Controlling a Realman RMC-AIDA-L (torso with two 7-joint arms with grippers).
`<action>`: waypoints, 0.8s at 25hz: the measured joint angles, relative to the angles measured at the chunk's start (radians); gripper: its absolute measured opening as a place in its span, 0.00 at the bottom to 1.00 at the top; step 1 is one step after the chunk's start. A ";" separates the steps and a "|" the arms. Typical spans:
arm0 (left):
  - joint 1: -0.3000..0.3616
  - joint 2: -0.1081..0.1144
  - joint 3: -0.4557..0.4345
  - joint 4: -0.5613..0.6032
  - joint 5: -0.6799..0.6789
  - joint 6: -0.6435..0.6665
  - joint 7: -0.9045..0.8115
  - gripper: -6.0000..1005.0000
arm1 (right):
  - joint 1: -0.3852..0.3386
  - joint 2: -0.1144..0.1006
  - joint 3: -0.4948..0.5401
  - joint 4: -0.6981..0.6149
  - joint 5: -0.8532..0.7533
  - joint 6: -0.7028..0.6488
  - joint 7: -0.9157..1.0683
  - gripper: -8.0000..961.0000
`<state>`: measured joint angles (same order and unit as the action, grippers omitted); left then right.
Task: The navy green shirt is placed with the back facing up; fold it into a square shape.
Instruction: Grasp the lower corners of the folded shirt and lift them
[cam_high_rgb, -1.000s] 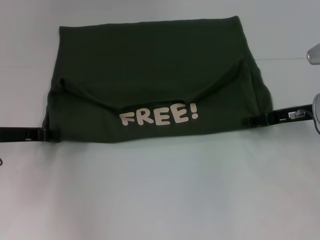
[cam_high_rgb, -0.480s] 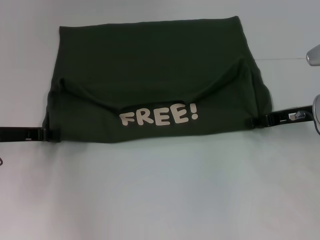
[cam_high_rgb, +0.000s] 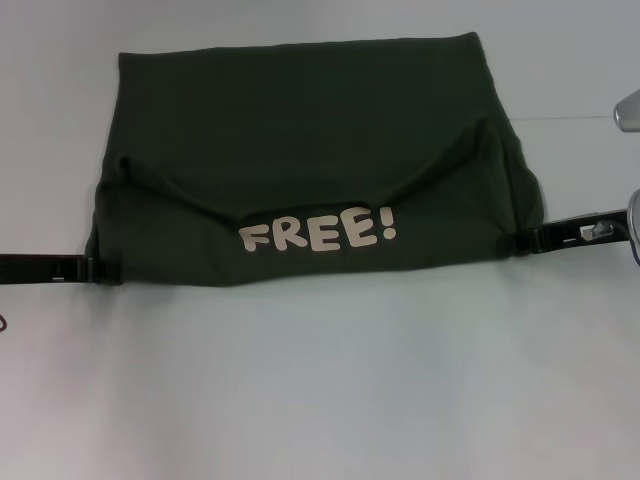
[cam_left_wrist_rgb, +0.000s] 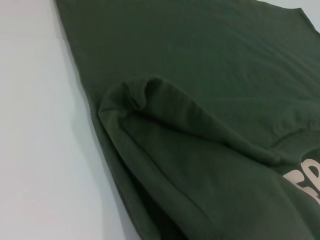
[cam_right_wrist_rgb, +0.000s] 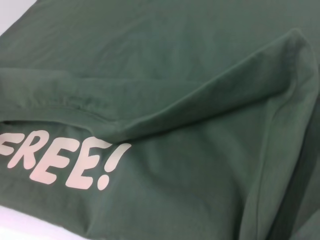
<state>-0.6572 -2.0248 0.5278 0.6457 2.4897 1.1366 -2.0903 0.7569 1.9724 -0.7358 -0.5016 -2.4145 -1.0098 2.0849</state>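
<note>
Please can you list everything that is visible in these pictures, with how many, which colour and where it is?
shirt: one, dark olive green, partly folded, lying across the far middle of the table.
lettering: one word, "FREE!", cream, on the near folded part of the shirt.
table: one, pale grey-white, under everything.
metal object: one, silver, at the right edge of the head view; what it is cannot be told.
left gripper: one, black, at the shirt's near left corner, touching its edge.
right gripper: one, black, at the shirt's near right corner, touching its edge.
</note>
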 joint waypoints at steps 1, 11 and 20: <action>0.000 0.000 0.000 0.000 0.000 0.000 0.000 0.07 | 0.000 0.000 -0.001 0.000 0.000 -0.001 -0.001 0.37; -0.001 0.000 0.000 -0.001 0.000 0.000 0.001 0.07 | 0.000 -0.001 -0.011 0.000 0.001 -0.004 -0.005 0.04; 0.000 0.003 -0.007 0.010 0.000 0.051 0.004 0.07 | -0.011 -0.004 0.004 -0.035 0.007 -0.068 -0.011 0.04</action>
<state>-0.6576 -2.0223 0.5207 0.6558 2.4896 1.1874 -2.0864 0.7461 1.9689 -0.7320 -0.5362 -2.4076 -1.0781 2.0740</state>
